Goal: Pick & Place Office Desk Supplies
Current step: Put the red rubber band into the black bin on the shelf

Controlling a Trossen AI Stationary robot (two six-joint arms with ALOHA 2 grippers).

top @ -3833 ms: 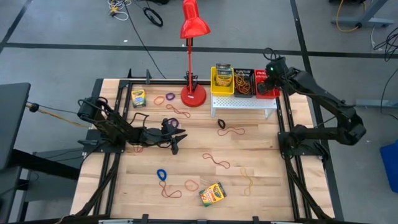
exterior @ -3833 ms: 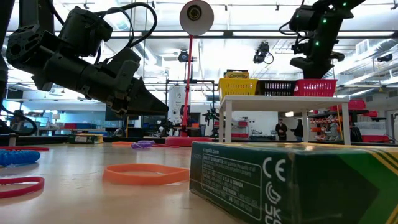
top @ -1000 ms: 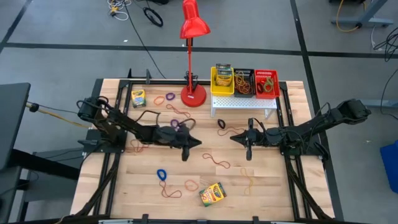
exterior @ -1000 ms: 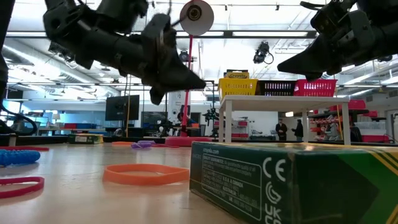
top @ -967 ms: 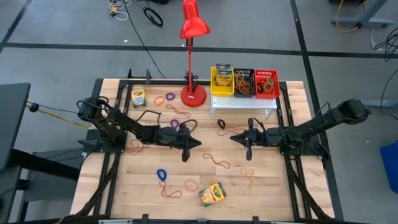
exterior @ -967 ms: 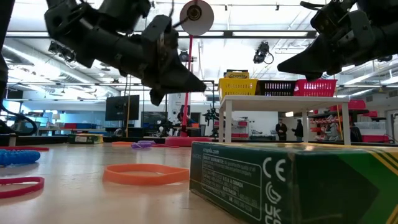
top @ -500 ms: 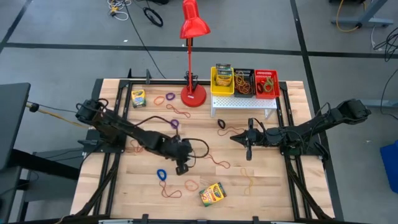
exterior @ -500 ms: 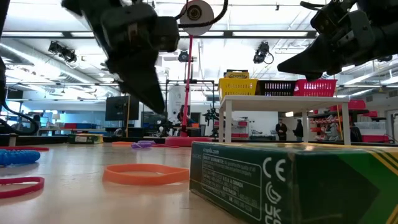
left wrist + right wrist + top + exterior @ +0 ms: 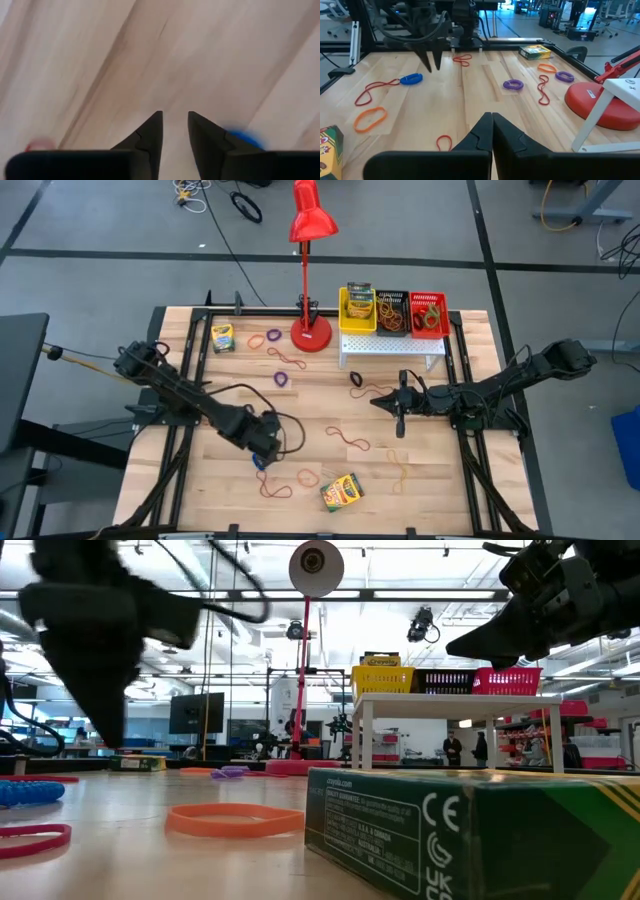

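left gripper (image 9: 262, 458) hangs fingers spread beside the blue band (image 9: 259, 463) at seven o'clock; right gripper (image 9: 397, 417) waits centre-table, fingers pressed together, empty

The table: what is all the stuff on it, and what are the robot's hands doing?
Lamp: one, red, at the back of the table.
Stand: one, white, back right, beside the lamp.
Baskets: three, yellow, black and red, in a row on the stand.
Crayon boxes: two on the wood, yellow-and-green, one back left, one front middle; more in the yellow basket.
Rubber bands: many, red, orange, purple, blue, black, scattered over the wood; more in the black and red baskets.
Left gripper: open, low over the blue band, front left.
Right gripper: shut, above the table's right half.
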